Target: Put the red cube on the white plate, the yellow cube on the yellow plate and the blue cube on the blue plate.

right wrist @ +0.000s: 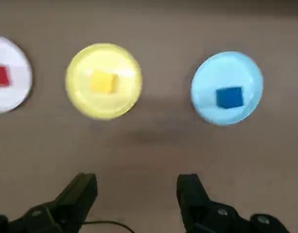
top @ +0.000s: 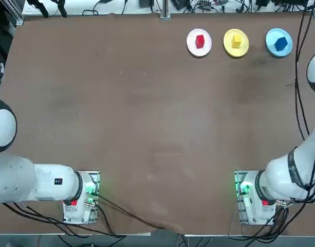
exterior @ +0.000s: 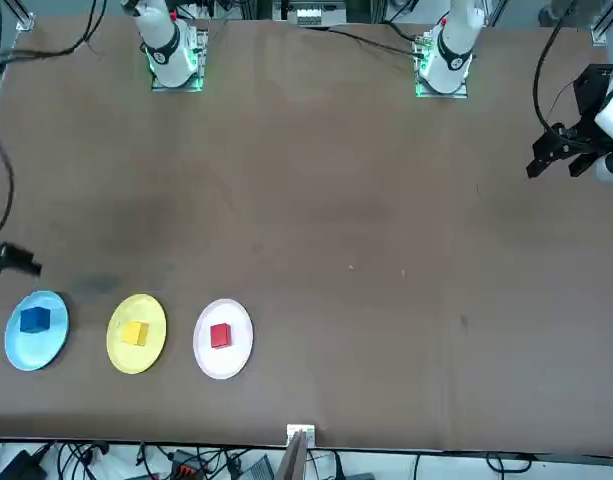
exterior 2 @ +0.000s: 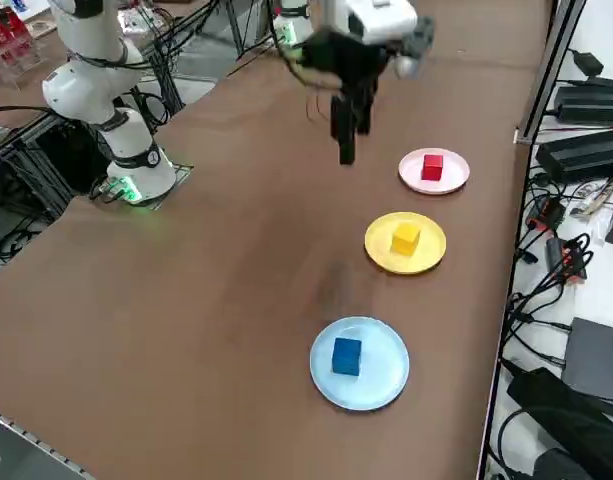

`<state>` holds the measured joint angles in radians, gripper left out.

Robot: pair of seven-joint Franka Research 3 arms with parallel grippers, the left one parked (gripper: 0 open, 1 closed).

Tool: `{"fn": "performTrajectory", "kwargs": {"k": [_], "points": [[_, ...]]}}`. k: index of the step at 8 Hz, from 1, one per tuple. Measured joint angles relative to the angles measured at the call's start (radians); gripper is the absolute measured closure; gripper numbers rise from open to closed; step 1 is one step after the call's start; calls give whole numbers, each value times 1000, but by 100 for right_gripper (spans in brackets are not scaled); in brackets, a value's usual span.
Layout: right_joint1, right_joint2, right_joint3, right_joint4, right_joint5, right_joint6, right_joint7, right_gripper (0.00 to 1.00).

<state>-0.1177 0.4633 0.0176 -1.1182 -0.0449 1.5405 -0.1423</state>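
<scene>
Each cube sits on its matching plate near the counter's far edge: red cube (top: pixel 200 41) upright on white (top: pixel 192 34), yellow cube (top: pixel 237 40), blue cube (top: pixel 281 44) seemingly turned cornerwise; right gripper (right wrist: pixel 137 187) above the counter (top: pixel 147 118), fingers apart.

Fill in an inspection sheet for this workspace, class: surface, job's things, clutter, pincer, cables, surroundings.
Surface: brown tabletop, small pale specks
Red cube: on white plate
Yellow cube: on yellow plate
Blue cube: on light blue plate
Clutter: nothing seen among the plates
Right pincer: open, empty, above the table, clear of the plates
Cables: black cable crosses the tabletop near the arm bases
Surroundings: loose black cables and equipment beyond the plates' edge of the table
</scene>
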Motion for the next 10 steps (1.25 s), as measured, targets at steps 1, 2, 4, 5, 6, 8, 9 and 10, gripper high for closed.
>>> {"fn": "performTrajectory", "kwargs": {"k": [1,2,4,5,6,8,9,10], "points": [[10,-33,1,-2,41,-59,0,0],[14,-52,1,-6,67,-100,14,0],[19,-75,-1,-15,84,-167,47,0],[21,-110,-1,-58,82,-155,56,0],[23,-173,-1,-155,75,-82,58,0],[34,-349,-1,-431,46,114,58,0],[47,-424,0,-540,27,156,59,0],[63,-469,0,-603,11,174,62,0]]}}
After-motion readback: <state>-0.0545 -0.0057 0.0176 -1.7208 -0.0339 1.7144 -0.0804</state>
